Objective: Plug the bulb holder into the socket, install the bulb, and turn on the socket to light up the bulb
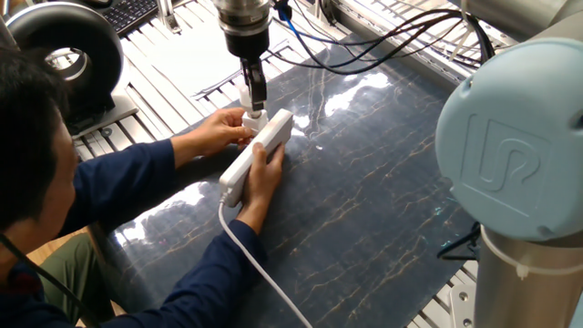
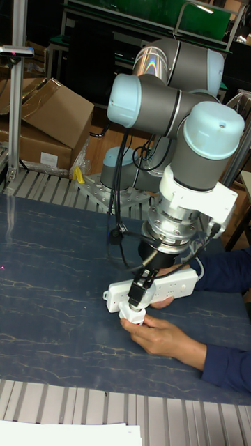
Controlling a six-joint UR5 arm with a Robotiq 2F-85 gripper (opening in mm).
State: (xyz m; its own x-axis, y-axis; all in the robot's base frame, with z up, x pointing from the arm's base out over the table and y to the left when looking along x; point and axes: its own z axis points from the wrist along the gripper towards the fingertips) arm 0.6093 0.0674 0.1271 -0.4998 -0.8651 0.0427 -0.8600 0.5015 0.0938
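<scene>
The long white socket (image 1: pixel 256 153) is held above the dark marbled mat, and a person's hands steady it. The small white bulb holder (image 1: pixel 252 119) sits at the socket's far side, pinched by the person's left hand (image 1: pixel 214 132). Straight above it my gripper (image 1: pixel 251 97) points down and is shut on the white bulb (image 1: pixel 245 95), whose lower end meets the holder. In the tall fixed view the gripper (image 2: pixel 137 300) stands over the socket (image 2: pixel 167 281), with the white holder (image 2: pixel 132 316) just below the fingers and the bulb mostly hidden.
The person's right hand (image 1: pixel 261 178) rests on the socket's near side, arms reaching in from the left. The socket's white cable (image 1: pixel 260 269) trails toward the front edge. A black ring light (image 1: pixel 66 55) stands at the back left. The arm's grey-blue joint (image 1: pixel 510 155) blocks the right.
</scene>
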